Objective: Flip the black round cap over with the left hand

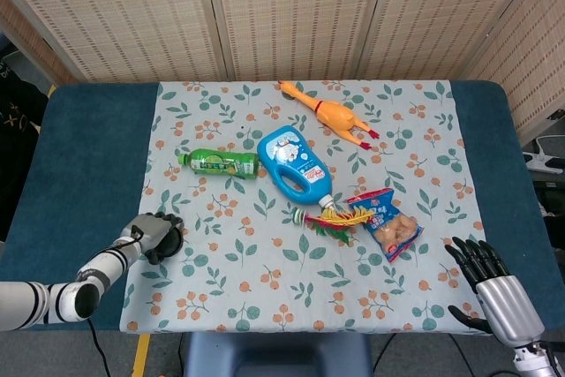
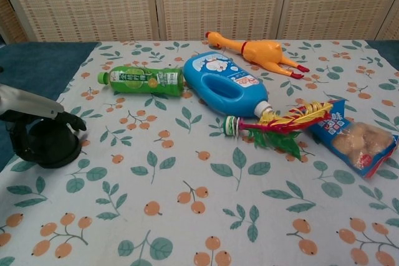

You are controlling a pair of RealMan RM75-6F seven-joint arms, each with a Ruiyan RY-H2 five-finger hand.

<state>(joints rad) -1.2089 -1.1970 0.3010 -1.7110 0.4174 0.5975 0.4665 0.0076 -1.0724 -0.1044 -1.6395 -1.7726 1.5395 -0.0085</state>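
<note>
Grasp step: left hand [image 2: 31, 130] wrapped around the cap [image 2: 53, 147] at the cloth's [image 1: 424, 130] near-left edge, cap not flipped yet. Next: lift, roll wrist over, release. Right hand [image 1: 490, 284] idle, fingers apart, holding nothing.

Robot test room, woven screens [image 1: 291, 15], cloth-covered table [image 1: 79, 165]

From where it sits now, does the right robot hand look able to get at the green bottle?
Probably not easily: the right robot hand sits at the near right corner, with the snack bag and blue jug between it and the green bottle.
</note>
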